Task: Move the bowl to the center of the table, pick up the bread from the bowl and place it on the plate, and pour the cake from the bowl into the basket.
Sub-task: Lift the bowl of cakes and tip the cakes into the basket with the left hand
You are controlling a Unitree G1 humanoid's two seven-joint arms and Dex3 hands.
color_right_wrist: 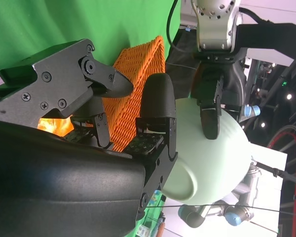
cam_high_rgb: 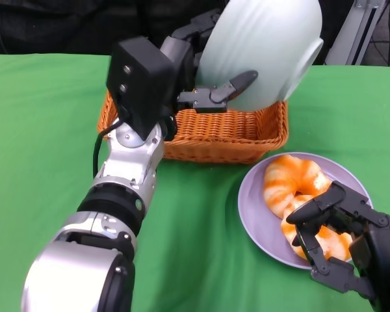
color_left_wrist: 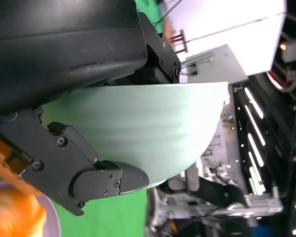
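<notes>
One bowl [cam_high_rgb: 260, 49], pale green and ribbed on its outer wall, is in the grip of my left hand [cam_high_rgb: 211, 91]: it is raised above the far side of the orange wicker basket [cam_high_rgb: 208, 133] and tipped over on its side, its underside and foot ring turned to the right, its mouth facing left. My left fingers [cam_high_rgb: 237, 84] press against the bowl's outer wall, and my left wrist view shows the same grip, with one finger [color_left_wrist: 106, 180] lying along the ribbed wall. I cannot see the cake from any view; the inside of the bowl is hidden and my own forearm covers part of the basket's interior. Just beside the basket, toward my right, sits the lilac plate [cam_high_rgb: 253, 208], with the bread [cam_high_rgb: 292, 179], an orange-and-white glazed ring, lying on it. My right hand [cam_high_rgb: 341, 244] hangs over the near part of that plate, fingers curled down around a second orange-and-white piece [cam_high_rgb: 325, 237]; whether the fingers actually clamp it or only cage it, I cannot tell. Basket and plate both stand on the green table [cam_high_rgb: 39, 130].
</notes>
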